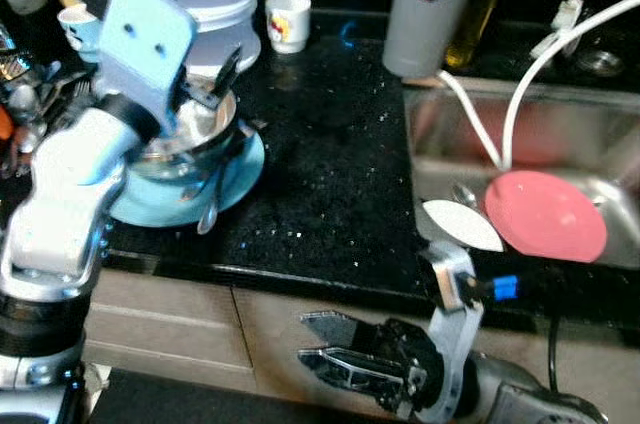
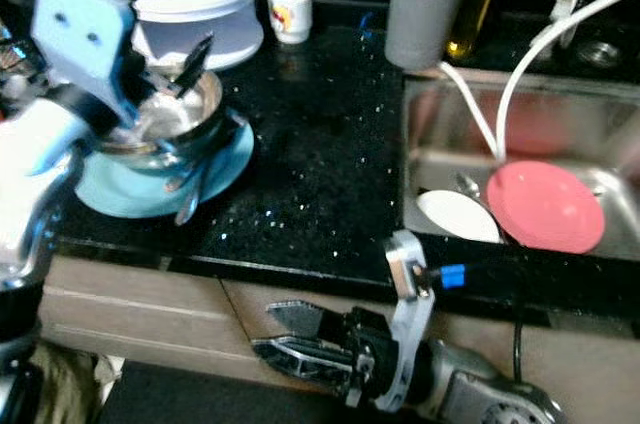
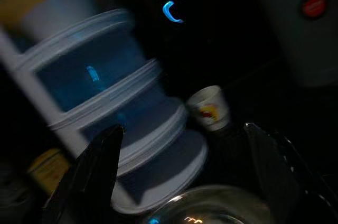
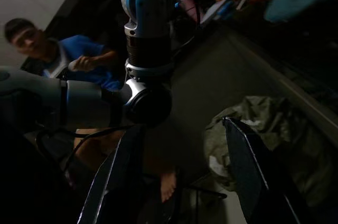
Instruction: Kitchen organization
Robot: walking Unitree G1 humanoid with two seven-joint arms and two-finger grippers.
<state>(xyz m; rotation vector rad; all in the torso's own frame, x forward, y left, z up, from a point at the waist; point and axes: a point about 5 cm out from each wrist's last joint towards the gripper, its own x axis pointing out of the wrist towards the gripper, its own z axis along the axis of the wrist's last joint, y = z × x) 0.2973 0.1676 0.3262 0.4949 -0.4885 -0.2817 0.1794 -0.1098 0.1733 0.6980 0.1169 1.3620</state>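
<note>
Left claw (image 1: 215,84) is up over the steel bowl (image 1: 200,124), fingers spread wide, tips well above the bowl's rim and gripping nothing. That bowl sits on one light blue plate (image 1: 235,179) at the left of the black worktop (image 1: 330,174), with a spoon (image 1: 210,214) leaning off the plate's front edge. From the left wrist view the bowl rim (image 3: 211,203) sits between the two dark fingers (image 3: 97,171), and beyond it stand a stacked white and blue container (image 3: 105,102) and one small paper cup (image 3: 211,108); that view is dark and blurred.

Right claw (image 2: 290,344) is held out beyond the worktop's front edge and in front of the cabinet fronts (image 1: 190,319), fingers parted, holding nothing. Its wrist view adds what the head views miss: a person in a blue top (image 4: 79,55) behind the robot's arm, and a crumpled grey-green cloth (image 4: 264,139) on the floor.

The middle of the worktop between plate and sink lies open. In the steel sink (image 1: 440,144) I count two dishes: one pink plate (image 1: 545,214) and one white plate (image 1: 462,225), edges touching, with two white cables (image 1: 520,94) dropping in. A grey flask with a red button (image 1: 430,4) stands at the sink's back corner.
</note>
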